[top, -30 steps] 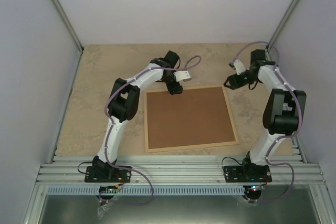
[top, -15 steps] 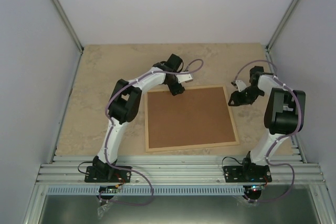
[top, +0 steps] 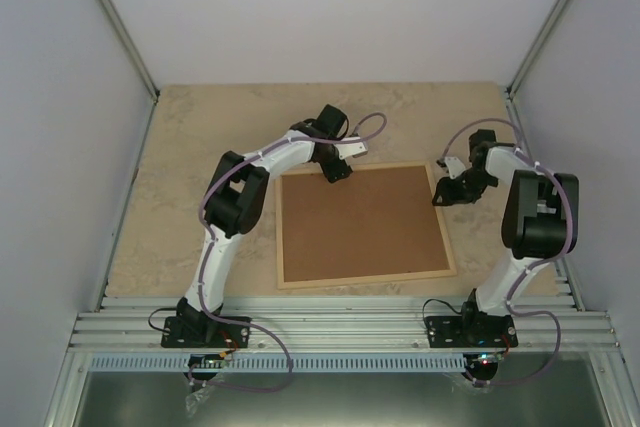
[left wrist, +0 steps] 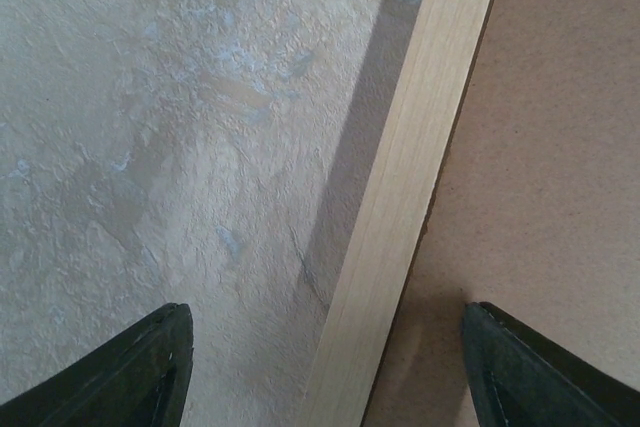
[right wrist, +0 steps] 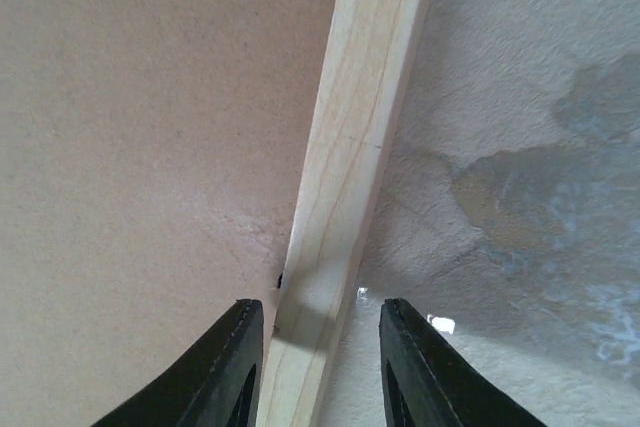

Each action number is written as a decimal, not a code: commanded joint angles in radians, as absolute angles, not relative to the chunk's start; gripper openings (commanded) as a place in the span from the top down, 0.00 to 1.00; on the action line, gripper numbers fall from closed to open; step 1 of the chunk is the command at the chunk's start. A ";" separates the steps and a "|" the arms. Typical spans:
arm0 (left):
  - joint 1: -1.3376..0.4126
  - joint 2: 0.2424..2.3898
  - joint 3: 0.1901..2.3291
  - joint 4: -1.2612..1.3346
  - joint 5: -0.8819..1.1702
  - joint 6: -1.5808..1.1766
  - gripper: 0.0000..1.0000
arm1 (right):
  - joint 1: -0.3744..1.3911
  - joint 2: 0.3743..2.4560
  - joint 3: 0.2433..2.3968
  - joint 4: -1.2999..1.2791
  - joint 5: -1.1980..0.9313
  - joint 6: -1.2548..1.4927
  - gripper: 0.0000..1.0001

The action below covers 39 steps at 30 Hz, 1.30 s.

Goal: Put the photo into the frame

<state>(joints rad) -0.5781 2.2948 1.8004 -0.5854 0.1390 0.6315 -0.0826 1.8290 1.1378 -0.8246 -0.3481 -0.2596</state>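
The pale wood frame (top: 362, 278) lies flat on the table with the brown backing board (top: 358, 222) filling it. The photo is hidden. My left gripper (top: 335, 175) is open at the frame's far edge near its middle. In the left wrist view its jaws (left wrist: 322, 332) straddle the wood rail (left wrist: 400, 197), one finger over the table, one over the board (left wrist: 550, 147). My right gripper (top: 441, 194) is open at the frame's right edge near the far right corner. Its jaws (right wrist: 320, 312) straddle the rail (right wrist: 365, 97), close above it, beside the board (right wrist: 150, 127).
The mottled beige tabletop (top: 190, 167) surrounds the frame. Grey walls enclose the left, far and right sides. A metal rail (top: 340, 322) with the arm bases runs along the near edge.
My right gripper has moved down and nearer, from beyond the far right corner to the frame's right edge. My left gripper has shifted only slightly at the far edge.
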 commanded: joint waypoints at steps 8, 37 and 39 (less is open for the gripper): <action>-0.592 2.332 1.702 -0.593 0.082 0.638 0.25 | -0.086 1.771 1.161 -0.809 -0.364 -0.228 0.67; -0.592 2.332 1.682 -0.571 0.073 0.629 0.25 | -0.061 1.826 1.105 -0.779 -0.327 -0.222 0.73; -0.591 2.332 1.682 -0.570 0.073 0.629 0.25 | -0.061 1.830 1.103 -0.773 -0.309 -0.220 0.74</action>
<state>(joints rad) -0.5781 2.2623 1.7306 -0.5133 0.1364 0.6128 -0.0658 1.8336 1.1275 -0.7624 -0.3508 -0.2199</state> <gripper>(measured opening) 0.753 0.268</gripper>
